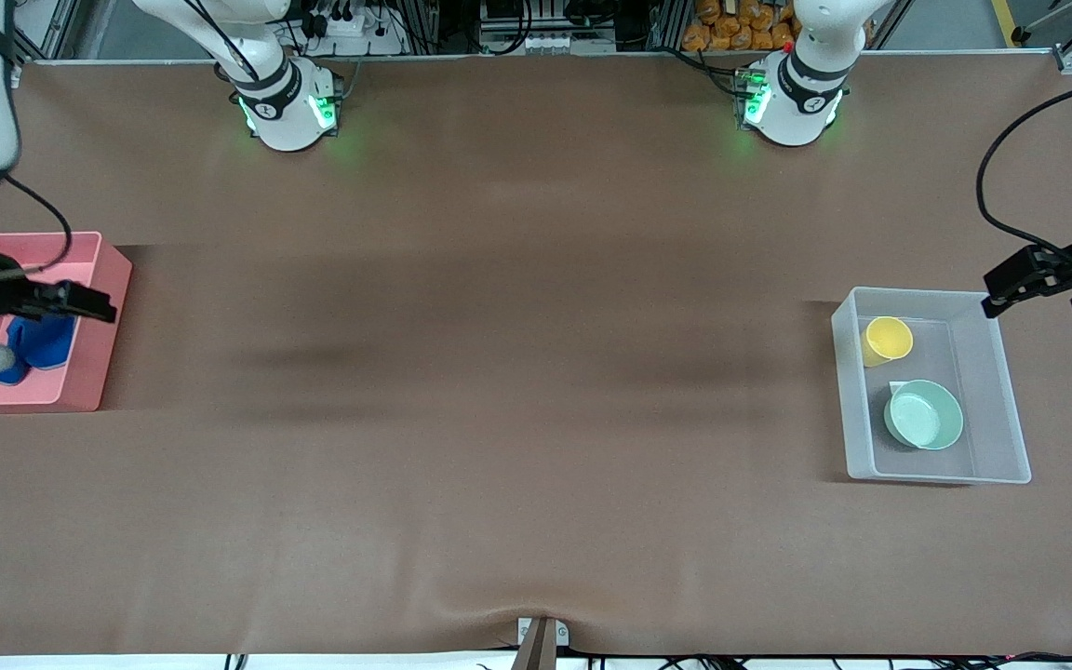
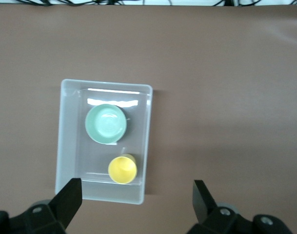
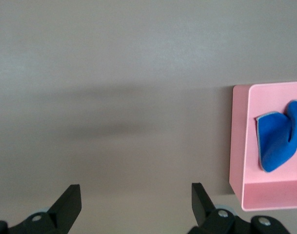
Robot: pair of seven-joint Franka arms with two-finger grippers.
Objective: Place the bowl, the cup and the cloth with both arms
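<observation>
Bowl (image 1: 924, 415) and cup (image 1: 887, 340) inside clear bin (image 1: 1011, 409), cloth (image 1: 38, 346) crumpled in pink bin (image 1: 99, 326); left claw (image 2: 137, 200) above clear bin, right claw (image 3: 136, 204) above worktop (image 1: 499, 372), both wide open, empty.

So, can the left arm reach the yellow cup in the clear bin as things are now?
Probably yes. The left gripper hangs open over the bin's edge, and the cup stands upright in the clear bin, apart from the bowl, with nothing above it.
</observation>
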